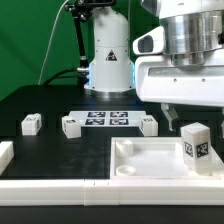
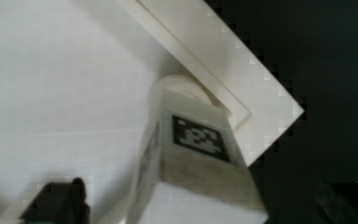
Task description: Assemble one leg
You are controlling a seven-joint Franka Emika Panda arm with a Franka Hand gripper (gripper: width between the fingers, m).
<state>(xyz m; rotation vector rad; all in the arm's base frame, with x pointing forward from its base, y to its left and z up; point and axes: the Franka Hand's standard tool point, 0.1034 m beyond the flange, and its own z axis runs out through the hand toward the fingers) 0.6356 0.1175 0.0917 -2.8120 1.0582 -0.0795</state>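
Observation:
A white leg (image 1: 196,148) with a black-and-white tag stands upright at a corner of the large white tabletop (image 1: 150,160), at the exterior view's right. My gripper (image 1: 195,112) hangs just above it. In the wrist view the leg (image 2: 202,140) runs down to the tabletop's corner (image 2: 247,80). It lies between my two dark fingertips (image 2: 55,200), which stand wide apart and clear of it. The gripper (image 2: 202,210) is open and holds nothing.
Three more small white legs (image 1: 31,124), (image 1: 70,126), (image 1: 148,125) lie on the black table behind the tabletop. The marker board (image 1: 108,120) lies between them. The robot's white base (image 1: 108,60) stands at the back. A white rail (image 1: 50,186) runs along the front edge.

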